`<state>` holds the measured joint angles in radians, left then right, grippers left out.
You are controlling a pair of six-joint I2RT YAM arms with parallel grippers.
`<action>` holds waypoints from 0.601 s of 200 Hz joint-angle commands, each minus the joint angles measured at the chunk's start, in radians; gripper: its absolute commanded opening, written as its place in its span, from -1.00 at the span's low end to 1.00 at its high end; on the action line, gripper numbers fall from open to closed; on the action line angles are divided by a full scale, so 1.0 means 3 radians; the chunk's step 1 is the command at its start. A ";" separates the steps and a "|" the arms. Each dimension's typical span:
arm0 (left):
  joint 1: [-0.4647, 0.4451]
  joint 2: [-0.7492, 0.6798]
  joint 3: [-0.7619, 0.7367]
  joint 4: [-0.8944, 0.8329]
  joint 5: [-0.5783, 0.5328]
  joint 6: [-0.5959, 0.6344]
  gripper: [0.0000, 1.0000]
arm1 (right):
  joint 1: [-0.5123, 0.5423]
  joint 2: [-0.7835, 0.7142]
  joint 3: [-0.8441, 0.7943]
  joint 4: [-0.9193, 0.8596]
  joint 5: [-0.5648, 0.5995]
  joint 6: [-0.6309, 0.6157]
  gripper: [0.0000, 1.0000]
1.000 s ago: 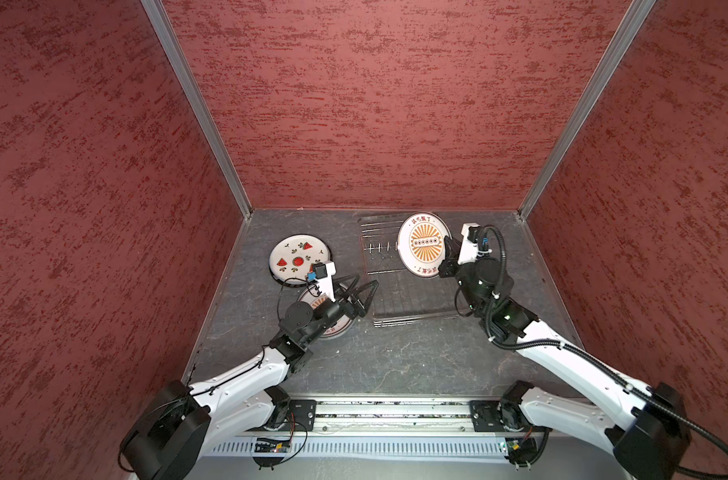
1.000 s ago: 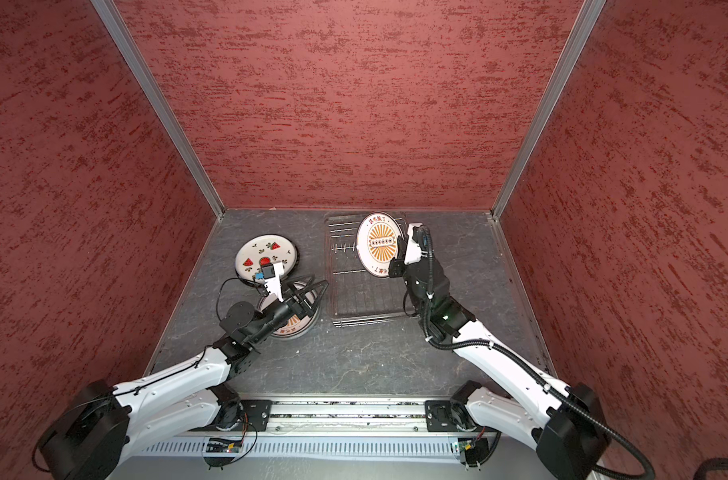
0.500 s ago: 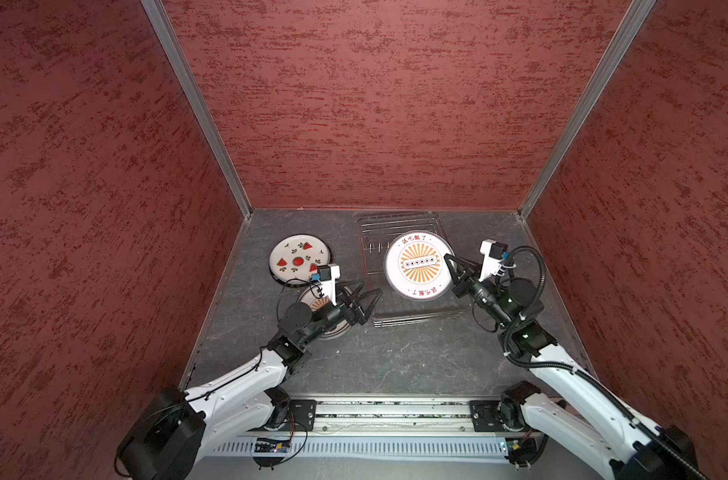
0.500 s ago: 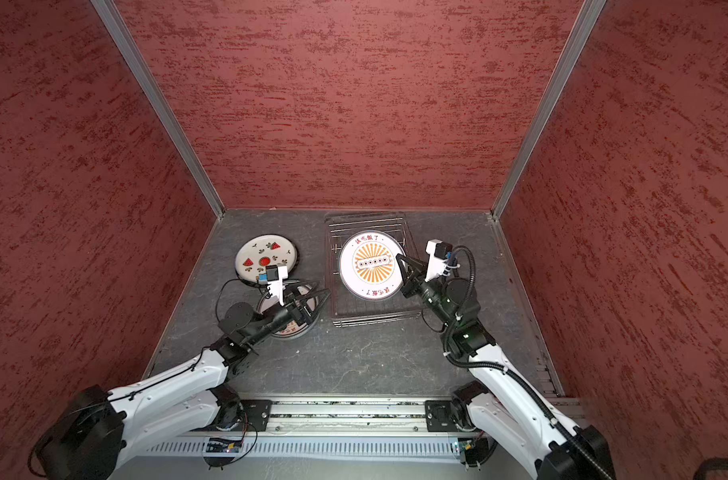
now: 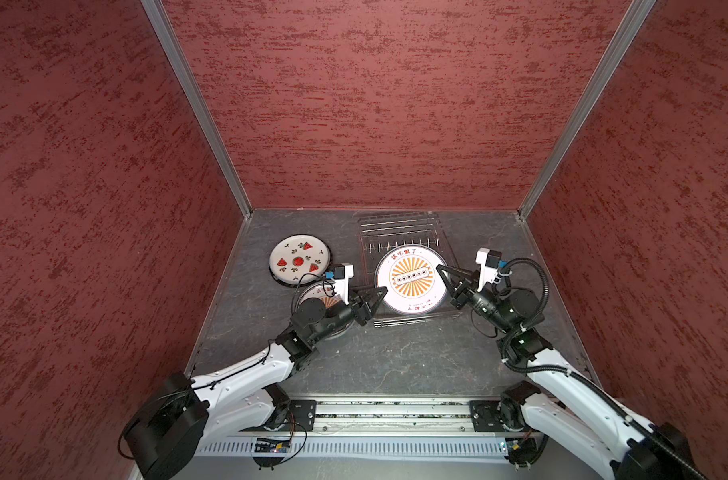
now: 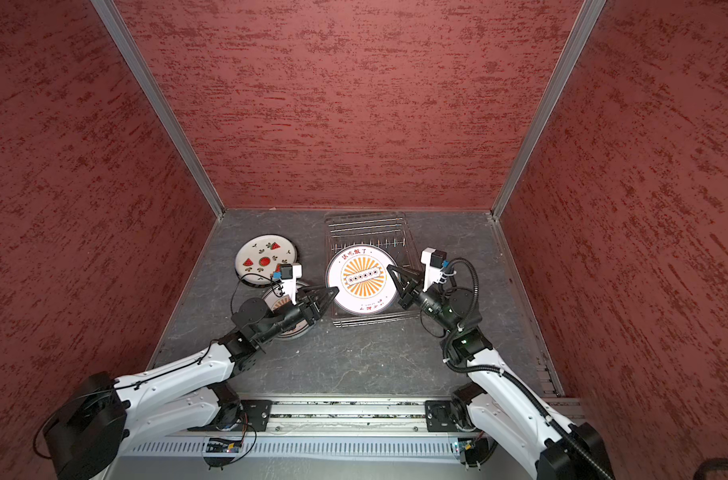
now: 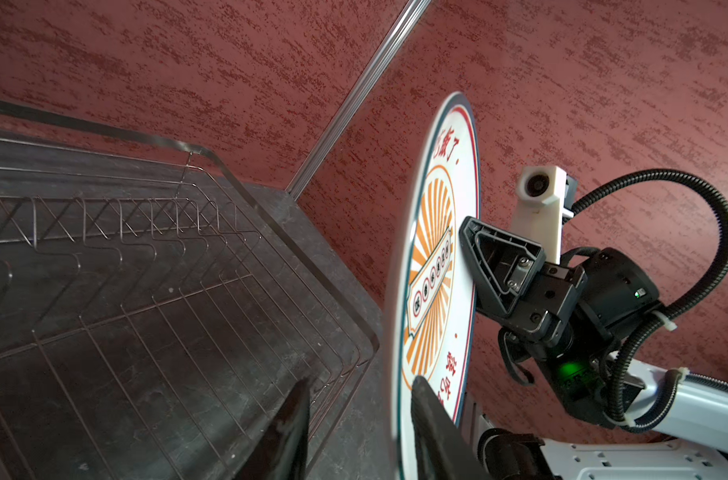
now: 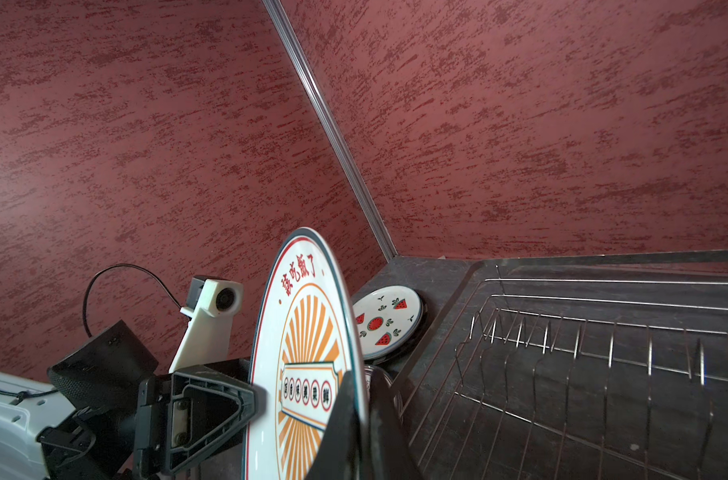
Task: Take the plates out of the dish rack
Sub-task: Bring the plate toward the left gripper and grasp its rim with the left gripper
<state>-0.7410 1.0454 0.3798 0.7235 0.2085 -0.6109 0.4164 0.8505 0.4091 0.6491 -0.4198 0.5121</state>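
Moved since a second ago: the sunburst plate has swung from the far right of the dish rack to over its near half, with its printed face now turned to the camera. The right arm has drawn back. The left fingers have moved only a little and are now at the sunburst plate's left edge.
Top views, sunburst plate (image 5: 410,278) (image 6: 362,278): tilted over the near part of the dish rack (image 5: 399,228) (image 6: 366,226) and hiding the wires there. Whether its lower rim touches the rack cannot be told.
Top views, right fingers (image 5: 442,271) (image 6: 393,271): clamped on the plate's right rim.
Top views, left fingers (image 5: 382,291) (image 6: 332,290): tips at the plate's left rim.
Top views, other plates: the watermelon plate (image 5: 297,259) (image 6: 264,259) lies flat on the table (image 5: 395,357) (image 6: 354,361), left of the rack. A third plate (image 5: 312,291) (image 6: 274,302) lies just nearer, mostly hidden under the left arm.
Left wrist, left fingers (image 7: 291,424): apart and straddling the sunburst plate's (image 7: 433,266) rim. One is in front of the printed face and the other stands clear of the back, so they are not pinching.
Left wrist, right fingers (image 7: 472,230): closed on the opposite rim.
Left wrist, dish rack (image 7: 104,129): beside the plate, with its row of prongs in view.
Right wrist, right fingers (image 8: 341,424): pinched on the sunburst plate's (image 8: 304,332) rim, one on each side.
Right wrist, left fingers (image 8: 237,399): at the plate's far rim.
Right wrist, surroundings: the watermelon plate (image 8: 385,320) lies flat on the table (image 8: 416,266) beyond. The dish rack (image 8: 603,257) is beside it.
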 commanded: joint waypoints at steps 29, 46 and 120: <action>-0.0034 0.0190 0.0143 0.0044 -0.0036 -0.0038 -0.67 | -0.0018 -0.0071 -0.0052 0.0401 -0.0064 -0.0052 -1.00; -0.0041 0.0227 0.0173 0.0042 0.0012 -0.0057 -0.76 | -0.0022 -0.0109 -0.0088 0.0402 -0.0025 -0.0105 -1.00; -0.0041 0.0258 0.0171 0.0193 0.0213 -0.0200 -1.00 | -0.0023 0.0020 -0.0157 0.0557 -0.0068 -0.0163 -0.98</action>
<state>-0.7517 1.1133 0.4122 0.7589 0.2371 -0.6628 0.4091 0.8486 0.3607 0.7288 -0.4217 0.4702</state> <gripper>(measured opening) 0.086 0.076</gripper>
